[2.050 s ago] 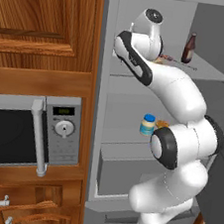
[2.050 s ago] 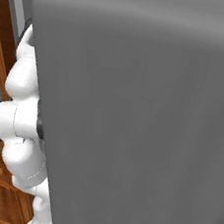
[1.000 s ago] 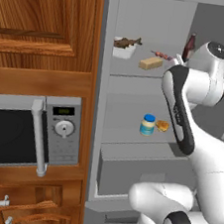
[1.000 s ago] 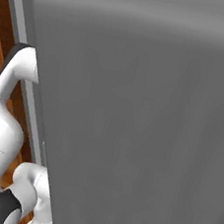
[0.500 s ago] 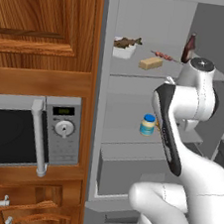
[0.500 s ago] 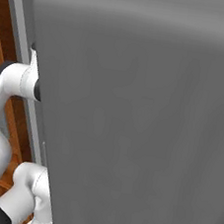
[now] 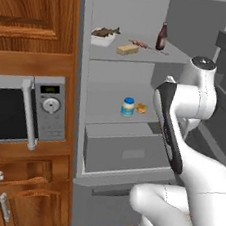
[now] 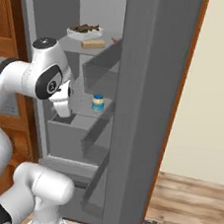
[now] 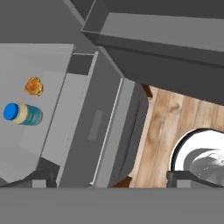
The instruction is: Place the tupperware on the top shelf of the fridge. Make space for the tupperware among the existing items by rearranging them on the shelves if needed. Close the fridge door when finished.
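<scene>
Gripper (image 9: 116,180): the jaws stand wide apart with nothing between them. One dark fingertip (image 9: 43,178) sits at the lower left of the hand view, the other at the lower right. The hand points downward in front of the open fridge (image 7: 78,105).

Items below the jaws, hand view:
- The grey inner drawer (image 9: 83,127) lies just beyond the left fingertip.
- The freezer drawer front (image 9: 127,131) runs between the two fingertips.
- Wooden floor (image 9: 162,127) lies toward the right fingertip.

Items to the left of the jaws, hand view:
- A blue-lidded white jar (image 9: 22,114) stands on the middle shelf (image 9: 26,57), well apart from the left fingertip.
- A small orange round item (image 9: 34,86) sits just beside the jar, further from the jaws.

Items above the jaws, base views:
- The tupperware (image 7: 103,36), a white shallow container holding a dark fish, rests on the top shelf (image 7: 142,56) at its left rear, well above the gripper and apart from it.
- On the same shelf stand a tan block (image 7: 127,49), a small reddish piece (image 7: 139,44) and a dark brown bottle (image 7: 162,37), all to the right of the tupperware.

The fridge door (image 8: 148,113) stands open. One of its grey bins (image 9: 153,30) is at the far side of the hand view.
</scene>
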